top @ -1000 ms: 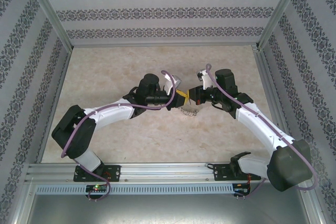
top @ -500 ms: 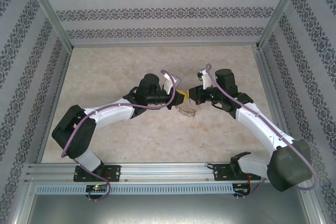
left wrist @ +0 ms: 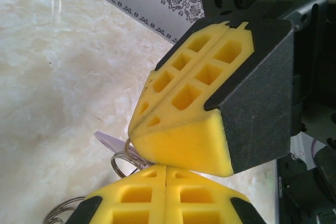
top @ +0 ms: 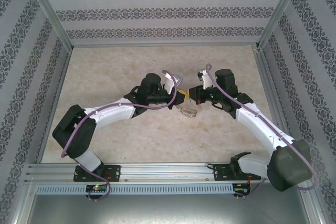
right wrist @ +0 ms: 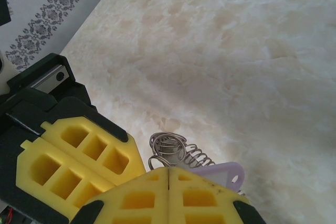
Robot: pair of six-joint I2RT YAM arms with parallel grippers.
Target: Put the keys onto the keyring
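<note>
My two grippers meet tip to tip above the middle of the table. The left gripper (top: 179,97) (left wrist: 166,167) is shut, and silvery rings of the keyring (left wrist: 122,162) curl out at its tip. Touching it, the right gripper (top: 187,96) (right wrist: 168,170) is shut too. The key's lilac tag (right wrist: 223,171) (left wrist: 111,142) sticks out sideways from behind the right gripper's tip; the dark key itself is hidden. A coil of silvery rings (right wrist: 176,149) shows just past the right fingertips. Beneath both grippers the keyring's fringed bundle (top: 188,110) hangs.
The pale marbled table (top: 121,66) is walled by patterned panels (top: 163,11) at the back and both sides. A metal rail (top: 168,171) with the arm bases runs along the near edge.
The left gripper has edged slightly right against the right gripper. The hanging ring bundle has shifted a little up and left.
</note>
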